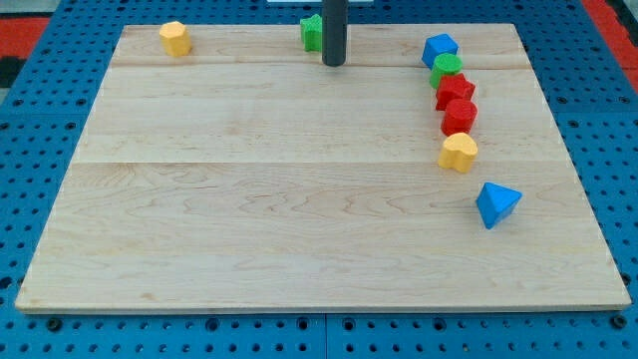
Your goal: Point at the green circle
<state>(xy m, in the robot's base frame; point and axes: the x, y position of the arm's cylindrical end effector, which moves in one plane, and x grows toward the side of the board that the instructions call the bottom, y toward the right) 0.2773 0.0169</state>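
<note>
While my tip (333, 63) is parked near the board's top edge, just beside a green block (312, 32), the green circle (448, 67) is seen well to the view's right, wedged between a blue block (439, 48) and a red block (455, 91). No gripper is fitted, so nothing is held.

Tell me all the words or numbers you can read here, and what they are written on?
There are none. The wooden board is plain wood. The blocks, such as the green circle, the blue triangle and the yellow block at the view's top left, have bare faces. My tip is a plain dark rod beside another green block.
</note>
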